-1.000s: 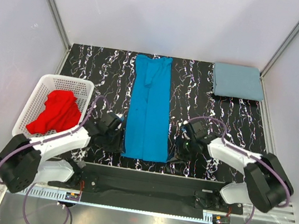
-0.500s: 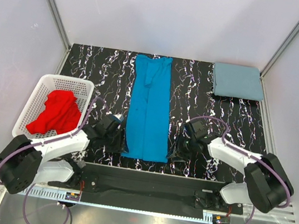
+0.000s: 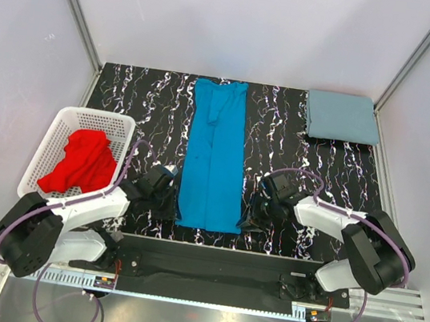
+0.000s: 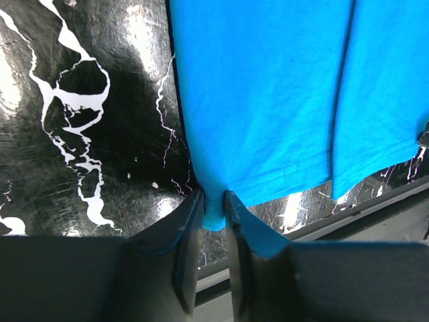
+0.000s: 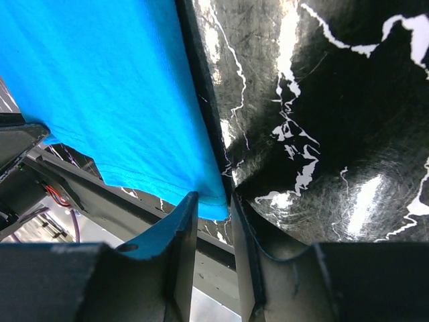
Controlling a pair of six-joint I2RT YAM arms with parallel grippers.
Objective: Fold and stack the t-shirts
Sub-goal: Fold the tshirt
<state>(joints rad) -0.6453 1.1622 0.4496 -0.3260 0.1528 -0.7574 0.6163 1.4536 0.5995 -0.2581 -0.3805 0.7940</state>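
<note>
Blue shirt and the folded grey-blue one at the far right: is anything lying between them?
Nothing. In the top view, only bare black marbled tabletop separates the blue shirt from the folded grey-blue shirt.

light: bright, even, from overhead in the top view | glare: white sheen on the glossy black tabletop (image 4: 134,27), upper left of left wrist view, right of right wrist view | shadow: thin dark line along the blue t-shirt (image 4: 268,87) edge | focus: bottom of both wrist views dark, soft
</note>
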